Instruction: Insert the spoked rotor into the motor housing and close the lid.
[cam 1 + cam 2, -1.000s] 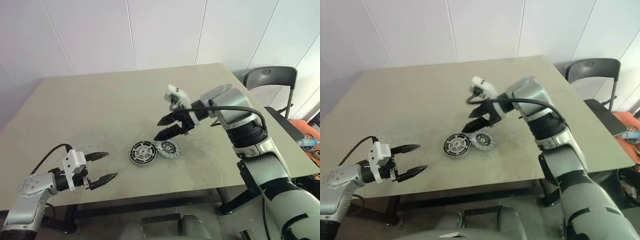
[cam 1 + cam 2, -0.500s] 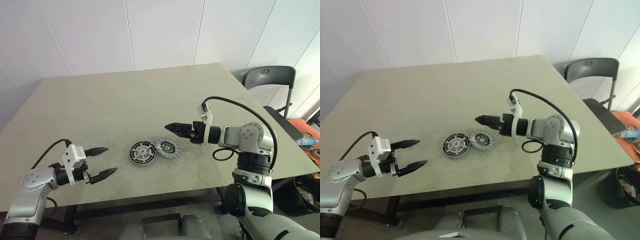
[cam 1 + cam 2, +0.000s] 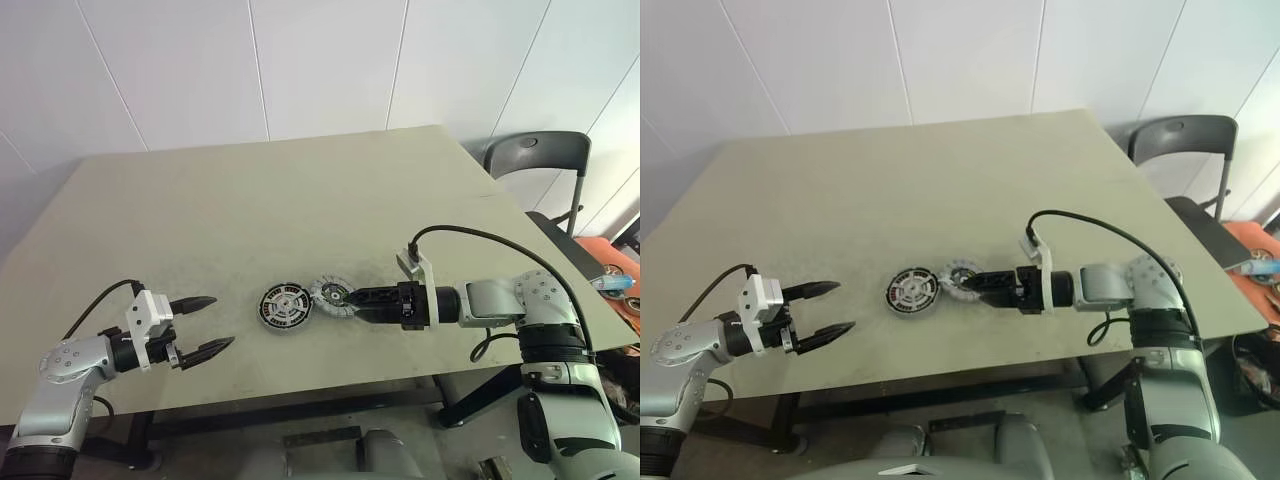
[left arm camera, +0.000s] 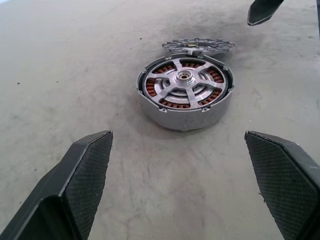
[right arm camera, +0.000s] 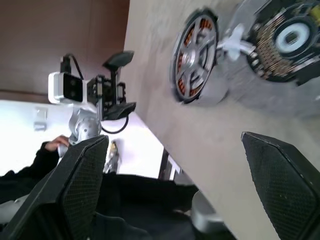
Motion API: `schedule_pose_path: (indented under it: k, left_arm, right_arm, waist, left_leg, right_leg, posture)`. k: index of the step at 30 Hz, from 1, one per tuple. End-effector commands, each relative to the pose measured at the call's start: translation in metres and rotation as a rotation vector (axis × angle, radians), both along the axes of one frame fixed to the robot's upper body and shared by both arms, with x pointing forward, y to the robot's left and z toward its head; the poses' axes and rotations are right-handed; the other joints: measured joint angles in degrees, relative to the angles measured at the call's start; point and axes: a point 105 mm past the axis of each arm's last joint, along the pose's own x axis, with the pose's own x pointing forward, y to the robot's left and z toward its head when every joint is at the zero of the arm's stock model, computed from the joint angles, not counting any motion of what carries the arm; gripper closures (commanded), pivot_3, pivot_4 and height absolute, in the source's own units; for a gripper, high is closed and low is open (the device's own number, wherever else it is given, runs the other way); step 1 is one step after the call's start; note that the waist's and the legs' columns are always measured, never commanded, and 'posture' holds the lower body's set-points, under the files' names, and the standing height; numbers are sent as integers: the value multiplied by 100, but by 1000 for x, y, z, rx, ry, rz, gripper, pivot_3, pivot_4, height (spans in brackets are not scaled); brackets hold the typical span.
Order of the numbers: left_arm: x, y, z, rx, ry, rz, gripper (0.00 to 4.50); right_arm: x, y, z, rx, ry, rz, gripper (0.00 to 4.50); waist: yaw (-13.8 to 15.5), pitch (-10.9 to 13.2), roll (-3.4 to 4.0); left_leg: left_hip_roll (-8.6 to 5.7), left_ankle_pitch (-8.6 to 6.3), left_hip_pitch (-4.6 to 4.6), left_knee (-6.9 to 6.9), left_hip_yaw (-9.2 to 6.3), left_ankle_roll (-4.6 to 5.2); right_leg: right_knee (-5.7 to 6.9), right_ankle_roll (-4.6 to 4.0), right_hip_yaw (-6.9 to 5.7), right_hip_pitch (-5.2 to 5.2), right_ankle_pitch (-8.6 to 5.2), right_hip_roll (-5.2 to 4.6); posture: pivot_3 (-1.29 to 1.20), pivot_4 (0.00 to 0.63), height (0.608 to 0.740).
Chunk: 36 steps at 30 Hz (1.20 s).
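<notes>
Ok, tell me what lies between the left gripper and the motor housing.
Nothing: bare table separates the left gripper from the motor housing, shown in the left wrist view between its open fingers.

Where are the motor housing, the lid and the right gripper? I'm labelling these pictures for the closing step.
motor housing [image 4: 185, 95]: left wrist view, on its spoked silvery face inside the copper windings.
lid [image 3: 333, 296]: left eye view, on its dark centre.
right gripper [image 3: 357, 296]: left eye view, midway between its black fingertips, beside the lid.

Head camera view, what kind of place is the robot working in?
Probably a plain indoor test room or lab: a bare grey-green table against white panelled walls, a dark folding chair at the side, and small motor parts laid out as the workpieces.
</notes>
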Motion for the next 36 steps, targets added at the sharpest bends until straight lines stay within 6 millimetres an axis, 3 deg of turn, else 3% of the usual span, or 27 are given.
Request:
schedule_pose_path:
  k: [1,12,31,34,36]
  left_arm:
    - [2,-3,8,3,-42,-9,0]
    - [1,-2,9,4,-47,-5,0]
    - [3,-1,11,7,-52,-4,0]
    - [4,-3,11,6,-53,-6,0]
    - [4,-3,11,5,-54,-8,0]
  right_arm:
    - [0,6,-4,-16,19,-18,32]
    - [11,12,-22,-73,82,-205,32]
    - [26,22,-17,-64,7,-292,32]
    - [31,18,-20,-82,4,-328,634]
    - [32,18,-19,-81,-8,-337,1289]
  waist:
    - [2,0,0]
    - [-7,0,0]
    - [0,0,1]
    - [1,0,1]
    - [0,0,1]
  left_leg:
    - [0,0,-2,0,0,0]
    - [0,-1,0,-3,1,3]
    - [0,-1,2,-3,0,4]
    - [0,-1,1,-4,0,3]
    - [0,-1,0,-4,0,4]
  right_leg:
    - [-5,1,0,1,1,0]
    - [-15,6,1,7,5,1]
    - [-17,6,1,9,5,2]
    - [-18,6,1,8,5,2]
    - [-19,6,1,7,5,2]
  posture:
    - [0,0,740]
    - [0,0,740]
    - [0,0,740]
    - [0,0,740]
    - [0,0,740]
